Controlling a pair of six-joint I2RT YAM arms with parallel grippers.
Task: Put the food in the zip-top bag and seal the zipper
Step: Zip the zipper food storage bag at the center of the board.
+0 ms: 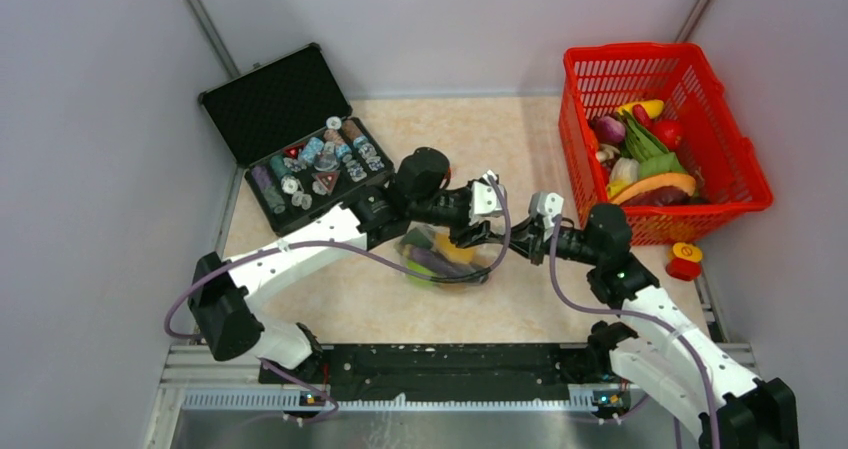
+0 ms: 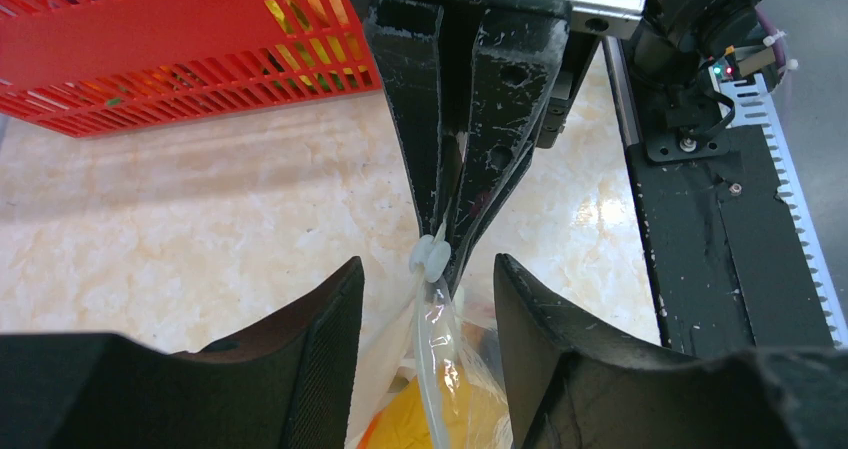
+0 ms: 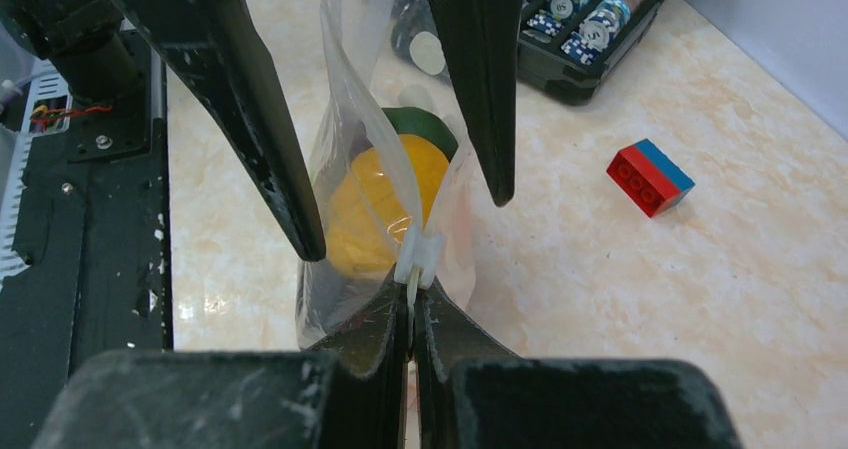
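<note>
The clear zip-top bag (image 1: 445,264) lies mid-table with food in it: a purple eggplant (image 1: 436,261), a yellow-orange piece (image 3: 370,209) and a dark green piece (image 3: 428,131). My right gripper (image 3: 412,297) is shut on the end of the bag's whitish zipper strip (image 2: 435,369), just behind a small white slider (image 3: 418,257). My left gripper (image 2: 428,264) is open. Its two fingers straddle the strip and the slider (image 2: 432,259) without touching them. In the top view the left gripper (image 1: 478,234) and the right gripper (image 1: 505,241) meet tip to tip at the bag's right edge.
A red mesh basket (image 1: 660,61) with more toy food stands at the back right. An open black case (image 1: 275,104) of poker chips is at the back left. A red-and-blue brick (image 3: 650,176) lies on the table. A red-and-yellow toy (image 1: 685,261) lies by the basket.
</note>
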